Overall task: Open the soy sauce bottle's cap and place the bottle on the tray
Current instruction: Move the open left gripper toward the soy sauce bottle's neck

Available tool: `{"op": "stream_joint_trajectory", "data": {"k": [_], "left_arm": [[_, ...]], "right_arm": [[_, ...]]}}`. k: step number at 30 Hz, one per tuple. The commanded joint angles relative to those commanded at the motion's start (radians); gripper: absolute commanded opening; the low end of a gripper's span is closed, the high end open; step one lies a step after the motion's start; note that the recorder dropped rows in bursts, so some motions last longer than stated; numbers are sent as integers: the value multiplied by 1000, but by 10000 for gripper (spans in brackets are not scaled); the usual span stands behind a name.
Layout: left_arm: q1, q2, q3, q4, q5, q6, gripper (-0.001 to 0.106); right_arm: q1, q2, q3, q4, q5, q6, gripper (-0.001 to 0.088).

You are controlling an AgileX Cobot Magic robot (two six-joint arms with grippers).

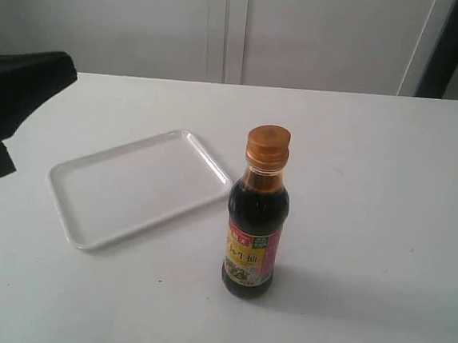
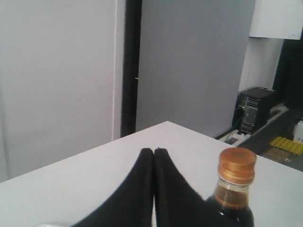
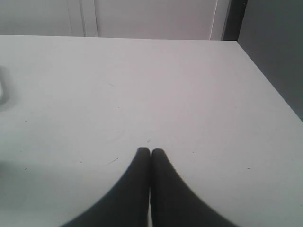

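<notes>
The soy sauce bottle [image 1: 256, 230] stands upright on the white table, its copper-orange cap [image 1: 267, 146] closed down on the neck. The white tray [image 1: 91, 183] lies flat just left of it, with nothing in it. My left gripper [image 2: 154, 150] is shut with nothing in it; the bottle's cap [image 2: 236, 165] shows beyond and to one side of its black fingers. In the exterior view the left arm [image 1: 15, 93] is a black shape at the far left edge. My right gripper [image 3: 150, 150] is shut over bare table and does not appear in the exterior view.
The table's back edge [image 1: 244, 85] meets a pale wall with door panels. Dark equipment and a yellow object [image 2: 286, 144] sit beyond the table's edge in the left wrist view. A blurred pale edge [image 3: 4, 90] lies at one side of the right wrist view.
</notes>
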State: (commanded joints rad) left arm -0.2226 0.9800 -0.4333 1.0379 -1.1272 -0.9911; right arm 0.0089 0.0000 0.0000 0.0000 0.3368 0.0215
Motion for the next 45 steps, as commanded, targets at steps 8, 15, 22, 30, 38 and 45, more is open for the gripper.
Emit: {"op": "stream_joint_trajectory", "data": {"k": [8, 15, 22, 30, 38, 45], "left_arm": [[-78, 68, 0, 2, -28, 4, 617], [-179, 116, 0, -22, -34, 45, 976], [-285, 172, -61, 43, -28, 17, 1012], [-314, 279, -133, 43, -25, 21, 1012], [-339, 389, -186, 40, -31, 26, 1012], [-349, 462, -229, 41, -50, 33, 1012]], "right_arm": [[0, 0, 0, 0, 0, 0, 0], [0, 0, 0, 0, 0, 0, 0], [0, 0, 0, 0, 0, 0, 0], [0, 0, 0, 0, 0, 0, 0], [0, 0, 0, 0, 0, 0, 0], [0, 0, 0, 0, 0, 0, 0]]}}
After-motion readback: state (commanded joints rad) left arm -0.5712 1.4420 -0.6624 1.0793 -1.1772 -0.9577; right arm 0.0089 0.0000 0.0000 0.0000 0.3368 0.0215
